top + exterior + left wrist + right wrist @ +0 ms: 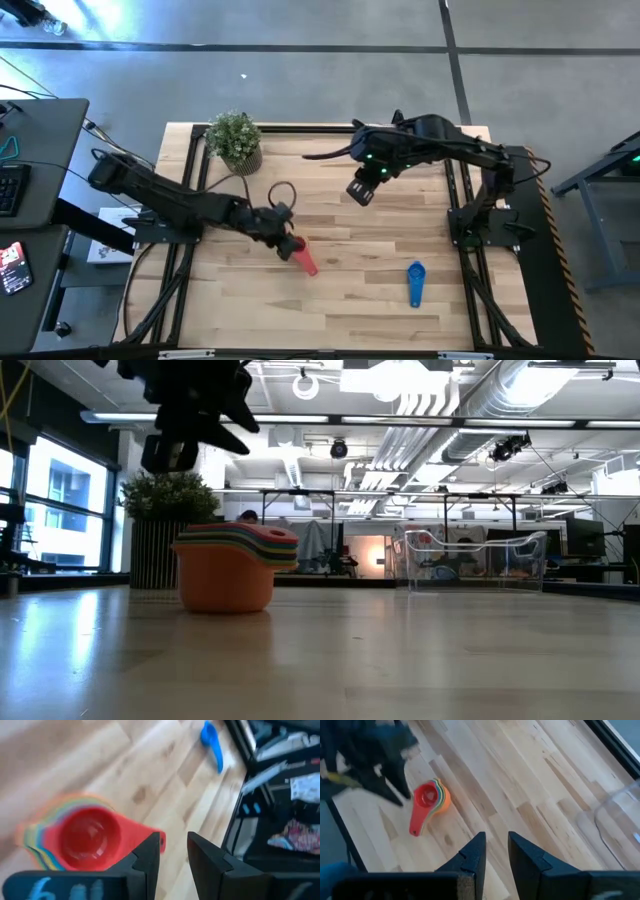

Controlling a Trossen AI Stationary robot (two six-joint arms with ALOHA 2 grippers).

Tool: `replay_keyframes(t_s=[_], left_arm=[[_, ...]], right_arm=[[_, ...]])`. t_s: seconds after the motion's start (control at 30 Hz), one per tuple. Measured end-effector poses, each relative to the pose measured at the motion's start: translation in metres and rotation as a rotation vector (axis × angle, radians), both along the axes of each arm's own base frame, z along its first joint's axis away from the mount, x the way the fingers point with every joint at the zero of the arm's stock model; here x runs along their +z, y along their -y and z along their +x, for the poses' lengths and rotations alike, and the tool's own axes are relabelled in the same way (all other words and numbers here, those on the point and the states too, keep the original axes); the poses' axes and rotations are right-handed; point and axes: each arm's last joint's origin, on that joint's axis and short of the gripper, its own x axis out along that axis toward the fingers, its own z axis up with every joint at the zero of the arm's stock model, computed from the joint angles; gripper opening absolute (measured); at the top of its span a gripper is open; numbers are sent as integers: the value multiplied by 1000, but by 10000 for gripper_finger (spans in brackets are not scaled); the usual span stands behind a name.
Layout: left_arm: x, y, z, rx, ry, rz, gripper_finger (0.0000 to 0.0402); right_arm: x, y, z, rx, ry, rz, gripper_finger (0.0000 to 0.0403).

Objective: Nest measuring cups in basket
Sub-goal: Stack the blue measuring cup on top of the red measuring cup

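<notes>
Pale wood table bears nested measuring cups, red topmost; left hand slightly open above, right hand slightly open

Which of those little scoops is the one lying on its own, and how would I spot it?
Start at the wooden table and find the potted plant at its far edge. Go to the opposite, near side, below the right arm's pincer: the blue scoop lies there alone. The other scoops sit stacked, red on top, by the left pincer.
</notes>
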Motion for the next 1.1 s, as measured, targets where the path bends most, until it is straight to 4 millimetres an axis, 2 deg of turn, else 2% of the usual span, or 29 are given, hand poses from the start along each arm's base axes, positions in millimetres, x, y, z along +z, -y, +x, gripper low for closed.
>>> replay_keyframes(t_s=[0.1, 0.27, 0.43, 0.53, 0.73, 0.9, 1.1], left_arm=[[12, -11, -7, 20, 28, 22, 90], [32, -28, -23, 9, 74, 92, 90], [52, -43, -42, 12, 139, 146, 90], [62, -52, -55, 13, 170, 193, 90], [82, -68, -73, 29, 280, 302, 90], [91, -80, -84, 46, 321, 385, 90], [94, -87, -88, 59, 333, 441, 90]], right_arm=[[5, -4, -10, -28, 5, -3, 74], [10, -24, -21, -73, 32, -27, 74], [0, -42, -29, -202, 24, -6, 74], [-15, -52, -36, -300, -13, 33, 74], [-57, -69, -57, -546, -122, 111, 74], [-84, -81, -77, -712, -181, 167, 74], [-108, -95, -97, -844, -205, 182, 74]])
